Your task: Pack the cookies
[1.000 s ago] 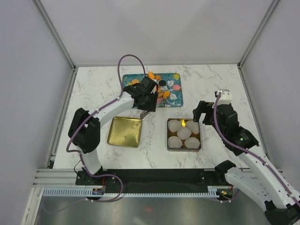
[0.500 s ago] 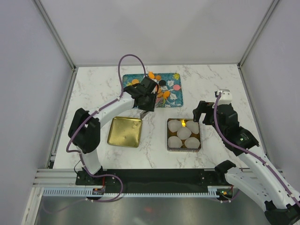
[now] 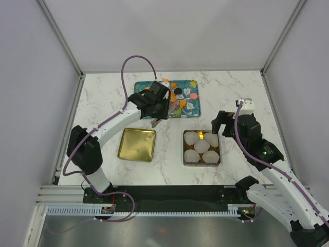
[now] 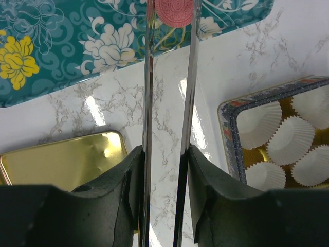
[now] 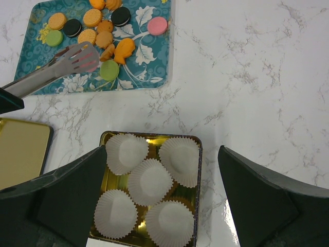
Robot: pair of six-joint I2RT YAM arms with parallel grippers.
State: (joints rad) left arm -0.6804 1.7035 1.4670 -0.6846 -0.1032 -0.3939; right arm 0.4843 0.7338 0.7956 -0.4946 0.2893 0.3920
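The cookies (image 5: 93, 18) lie on a teal flowered tray (image 5: 149, 62) at the back: orange, black, green and one pink (image 5: 157, 25). My left gripper (image 4: 165, 170) is shut on metal tongs (image 4: 148, 77), and it hangs over the tray's near edge in the top view (image 3: 154, 105). The tong tips pinch a pink cookie (image 4: 175, 10) above the tray. The tongs also show in the right wrist view (image 5: 67, 64). My right gripper (image 5: 162, 154) is open and empty above the tin (image 5: 198, 175), which holds several white paper cups (image 5: 150, 181).
A gold lid (image 3: 136, 144) lies left of the tin, near the front. The tin (image 3: 185, 149) sits right of centre on the marble table (image 3: 241, 92). Grey walls enclose the table on three sides.
My left arm has swung its elbow out to the left, and its gripper with the tongs has shifted slightly left and back over the tray. The right arm has not moved.
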